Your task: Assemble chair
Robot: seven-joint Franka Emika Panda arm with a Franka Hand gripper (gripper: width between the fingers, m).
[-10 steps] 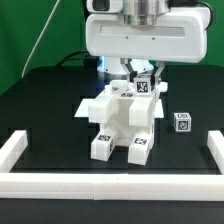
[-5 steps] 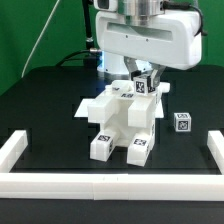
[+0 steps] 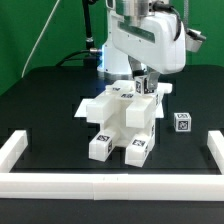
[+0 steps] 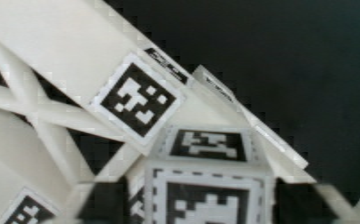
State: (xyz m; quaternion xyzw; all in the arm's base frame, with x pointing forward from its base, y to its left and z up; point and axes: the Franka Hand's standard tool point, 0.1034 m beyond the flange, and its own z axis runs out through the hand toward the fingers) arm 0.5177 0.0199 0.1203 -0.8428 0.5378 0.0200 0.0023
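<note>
Gripper pointing straight down over the far top of the part-built chair, mid table.

We see the chair [image 3: 122, 120] standing in the middle of the black table [image 3: 50, 105], inside the white border rails [image 3: 14, 150] that run along the near edge and both sides. Two tagged blocks stick out low on its near side. The gripper [image 3: 142, 82] hangs straight down right at the chair's top far part, fingertips down by a tagged piece there. The jaws are pinching it. The wrist view is filled by close-up white faces and several black-and-white tags [image 4: 205, 143]. A loose tagged block [image 3: 182, 122] lies on the table to the exterior view's right of the chair, apart from it.
</note>
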